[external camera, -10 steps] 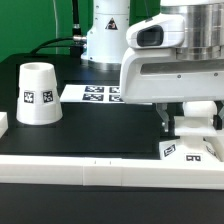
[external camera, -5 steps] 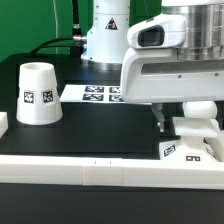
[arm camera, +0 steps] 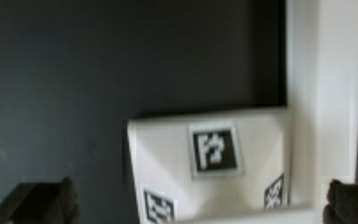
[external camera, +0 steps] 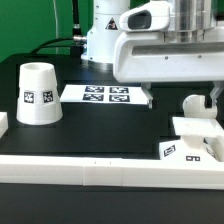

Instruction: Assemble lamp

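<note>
You have the smooth white tapered cup-like lamp shade (external camera: 38,92) standing narrow end up on the matte black tabletop (external camera: 100,125) at the exterior view's left. It is well apart from the flat square white lamp base (external camera: 195,142) at the right, where the rounded white bulb (external camera: 195,104) shows just above it. Your hand (arm camera: 197,205) hangs over the tagged base, dark fingers (arm camera: 43,200) spread wide, gripping nothing.
</note>
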Available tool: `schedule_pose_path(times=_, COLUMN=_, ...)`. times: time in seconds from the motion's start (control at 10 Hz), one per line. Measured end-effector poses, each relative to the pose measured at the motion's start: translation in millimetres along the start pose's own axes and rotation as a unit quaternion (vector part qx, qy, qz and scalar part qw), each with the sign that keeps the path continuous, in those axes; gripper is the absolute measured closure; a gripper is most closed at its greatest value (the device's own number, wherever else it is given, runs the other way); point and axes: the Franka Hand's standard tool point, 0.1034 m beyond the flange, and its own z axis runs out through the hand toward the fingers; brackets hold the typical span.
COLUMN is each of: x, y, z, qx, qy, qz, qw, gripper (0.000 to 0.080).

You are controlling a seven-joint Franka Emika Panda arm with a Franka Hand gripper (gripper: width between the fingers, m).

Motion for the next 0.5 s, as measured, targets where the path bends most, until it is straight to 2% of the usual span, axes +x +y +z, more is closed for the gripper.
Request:
schedule_pose_path(times=0.2, x=-27.7, y=-17.8, z=-0.4, qx=-0.002, qy=-0.01, qz=0.012, qw=1.0, gripper=0.0101)
schedule_pose_path(times=0.3, x=-35.2, y=-23.1, z=-0.9, qx=-0.003, qy=-0.012, qz=0.007, qw=1.0, gripper=0.0101)
schedule_pose_path(times=0.5, x=-37.5, y=-23.0, z=0.1, qx=-0.004, qy=-0.013, qz=0.004, qw=1.0, gripper=0.0101)
